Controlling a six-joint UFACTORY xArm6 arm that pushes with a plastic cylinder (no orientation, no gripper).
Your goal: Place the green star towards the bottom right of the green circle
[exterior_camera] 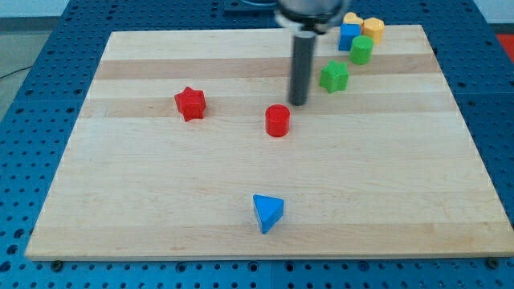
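My tip (298, 103) (no claw here) sits left of the green star (334, 76), near the red cylinder.

I see my tip (298, 103) on the board (161, 209), just above and right of the red cylinder (277, 120) and left of the green star (334, 76). The green circle (361, 50) sits up-right of that star, with the blue cube (348, 36) and two yellow blocks (372, 28) clustered at the view's top. The red star (190, 103) lies well left; the blue triangle (267, 213) sits near the bottom
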